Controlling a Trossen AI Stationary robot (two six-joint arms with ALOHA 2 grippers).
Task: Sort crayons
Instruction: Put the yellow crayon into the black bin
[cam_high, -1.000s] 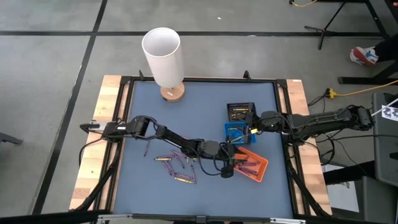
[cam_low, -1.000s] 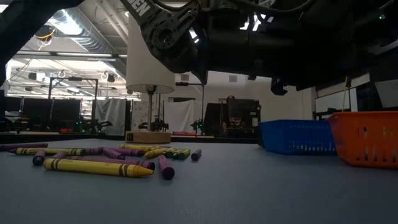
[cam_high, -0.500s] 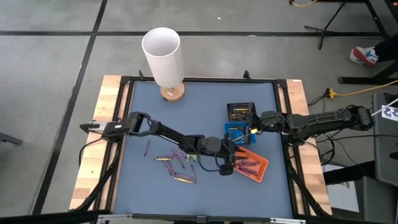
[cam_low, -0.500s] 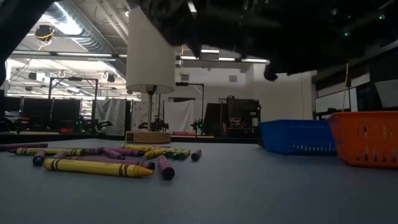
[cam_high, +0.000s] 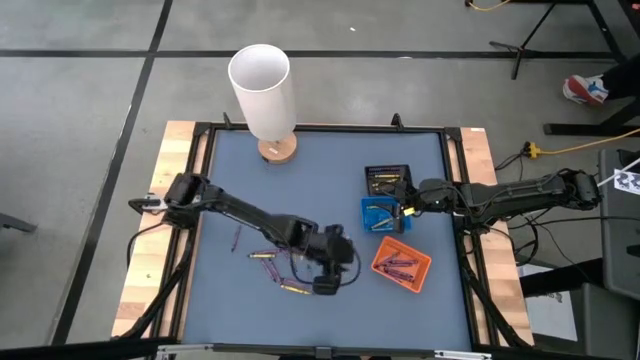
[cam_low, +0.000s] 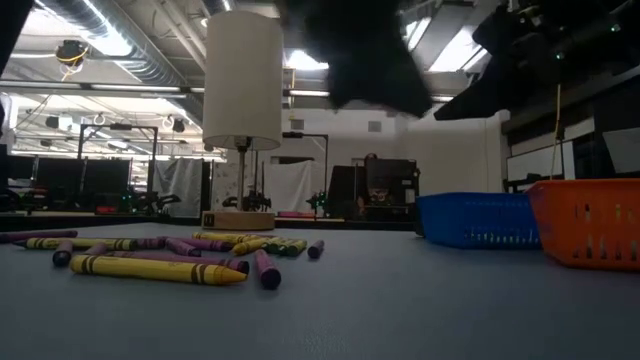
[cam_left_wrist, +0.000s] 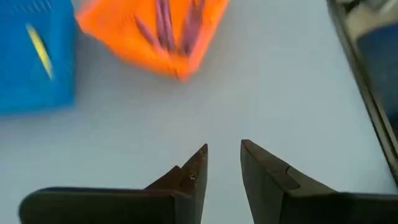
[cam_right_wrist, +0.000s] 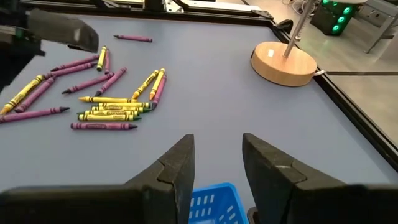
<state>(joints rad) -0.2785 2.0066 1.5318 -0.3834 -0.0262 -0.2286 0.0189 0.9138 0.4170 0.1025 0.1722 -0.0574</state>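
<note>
Both pincers (cam_left_wrist: 222, 163) (cam_right_wrist: 216, 163) empty, ajar

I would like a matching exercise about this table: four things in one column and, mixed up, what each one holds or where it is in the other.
Things:
1. orange tray
2. blue tray
3. left gripper
4. right gripper

Descriptions:
a. above the blue tray
b. holds purple crayons
c. empty, above the mat near the loose crayons
d. holds yellow crayons

Pairs: 1-b, 2-d, 3-c, 4-a
</note>
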